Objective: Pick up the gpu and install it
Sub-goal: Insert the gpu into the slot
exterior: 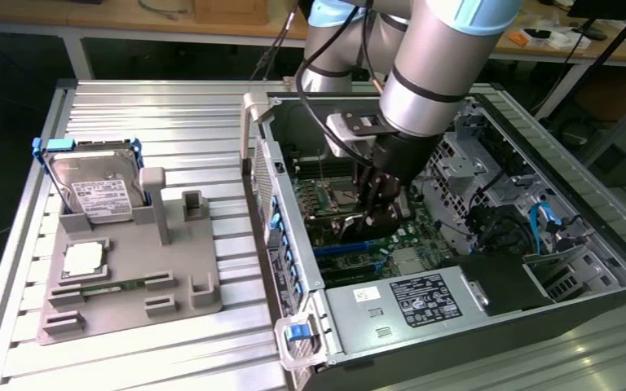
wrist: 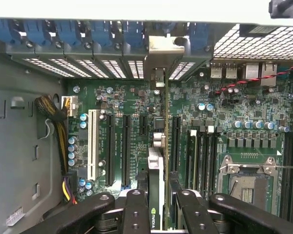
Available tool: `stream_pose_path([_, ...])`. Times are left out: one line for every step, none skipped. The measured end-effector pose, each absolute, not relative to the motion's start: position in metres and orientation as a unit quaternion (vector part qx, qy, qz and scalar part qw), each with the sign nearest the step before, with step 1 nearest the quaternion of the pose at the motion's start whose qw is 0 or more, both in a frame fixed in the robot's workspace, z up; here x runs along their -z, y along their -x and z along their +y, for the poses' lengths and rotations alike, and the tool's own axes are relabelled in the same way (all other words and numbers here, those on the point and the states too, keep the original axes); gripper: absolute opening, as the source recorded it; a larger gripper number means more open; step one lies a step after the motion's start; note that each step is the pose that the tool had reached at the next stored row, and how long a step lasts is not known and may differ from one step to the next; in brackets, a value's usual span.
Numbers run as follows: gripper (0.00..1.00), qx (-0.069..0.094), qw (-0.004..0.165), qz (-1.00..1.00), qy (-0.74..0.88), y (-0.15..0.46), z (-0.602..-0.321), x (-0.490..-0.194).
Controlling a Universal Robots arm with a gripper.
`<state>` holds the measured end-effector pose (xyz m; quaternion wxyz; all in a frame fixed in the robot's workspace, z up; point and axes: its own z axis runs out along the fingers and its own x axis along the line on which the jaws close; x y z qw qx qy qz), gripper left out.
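Wrist view: gripper (wrist: 159,197) has its jaws clamped on the gpu (wrist: 156,161), card edge-on between them. Beyond the jaws, motherboard (wrist: 122,97) slots run either side.

One open computer case (exterior: 267,175), one gpu (wrist: 155,170), one hard drive (exterior: 95,191), one grey holder (exterior: 172,269), one robot arm (exterior: 433,73)

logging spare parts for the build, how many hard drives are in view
1: the silver hard drive in its blue frame stands in the gray holder at the exterior view's left, outside the computer case. More may hide inside it.
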<state>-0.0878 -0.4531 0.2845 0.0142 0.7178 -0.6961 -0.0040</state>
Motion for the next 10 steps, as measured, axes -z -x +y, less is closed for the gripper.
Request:
stream_pose_path([0.27,0.004,0.014,-0.696,-0.718,0.0878,-0.4531,-0.284])
stream_pose_path([0.27,0.004,0.014,-0.696,-0.718,0.0878,-0.4531,-0.2832])
stream_pose_path([0.27,0.004,0.014,-0.696,-0.718,0.0878,-0.4532,-0.2824])
stream_pose_path([0.27,0.004,0.014,-0.696,-0.718,0.0878,-0.4532,-0.2815])
stream_pose_path([0.27,0.004,0.014,-0.696,-0.718,0.0878,-0.4532,-0.2805])
stream_pose_path([0.27,0.004,0.014,-0.696,-0.718,0.0879,-0.4531,-0.2794])
stream_pose_path([0.27,0.004,0.014,-0.696,-0.718,0.0879,-0.4531,-0.2784])
stream_pose_path([0.27,0.004,0.014,-0.696,-0.718,0.0879,-0.4531,-0.2775])
stream_pose_path([0.27,0.004,0.014,-0.696,-0.718,0.0879,-0.4531,-0.2766])
stream_pose_path([0.27,0.004,0.014,-0.696,-0.718,0.0879,-0.4531,-0.2759])
